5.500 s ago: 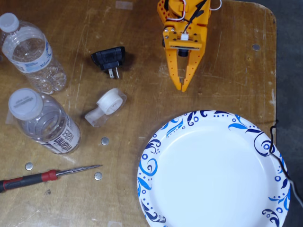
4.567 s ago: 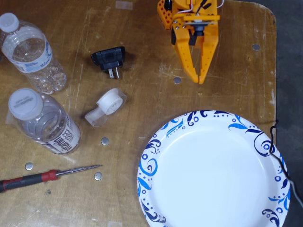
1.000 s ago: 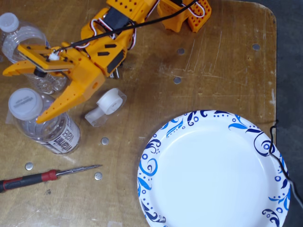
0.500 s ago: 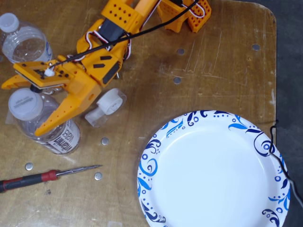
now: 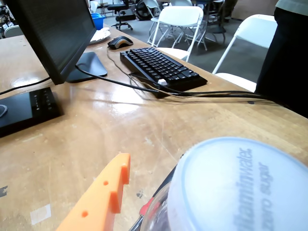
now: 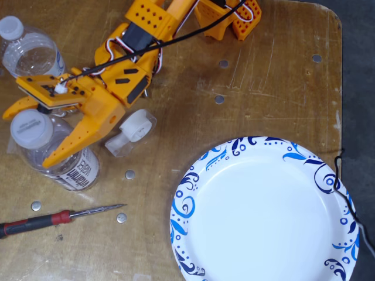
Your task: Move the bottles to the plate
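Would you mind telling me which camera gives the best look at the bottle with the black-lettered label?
The fixed view: it shows the black-lettered bottle whole, from cap to label, standing between the open gripper fingers. The wrist view shows only its white cap, very close and blurred, beside one orange finger.

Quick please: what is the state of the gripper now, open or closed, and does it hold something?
Gripper: open, its fingers straddle the cap end of the bottle with the black-lettered label, which stands on the table; not yet closed on it.
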Controlling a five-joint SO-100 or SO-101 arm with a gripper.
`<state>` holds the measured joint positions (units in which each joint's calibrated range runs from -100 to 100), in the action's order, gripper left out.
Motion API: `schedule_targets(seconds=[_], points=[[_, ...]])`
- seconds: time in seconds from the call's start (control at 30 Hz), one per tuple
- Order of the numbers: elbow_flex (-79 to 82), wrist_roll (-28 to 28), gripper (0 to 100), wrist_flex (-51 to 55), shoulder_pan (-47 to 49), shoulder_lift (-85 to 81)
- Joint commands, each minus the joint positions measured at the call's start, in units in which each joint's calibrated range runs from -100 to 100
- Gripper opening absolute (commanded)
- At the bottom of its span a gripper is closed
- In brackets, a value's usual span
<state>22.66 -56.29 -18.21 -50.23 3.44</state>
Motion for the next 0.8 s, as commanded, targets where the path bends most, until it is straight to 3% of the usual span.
schedule_targets(seconds=[0.0,0.17,0.57,0.77], points=[[-3.74,0.21,18,-1.02,-2.22,-1.92],[-2.93,0.27,13,-1.02,-3.84,-1.84],[-2.93,0.27,12,-1.37,-3.84,-2.01],[-3.83,0.32,13,-7.29,-2.87,-2.01]])
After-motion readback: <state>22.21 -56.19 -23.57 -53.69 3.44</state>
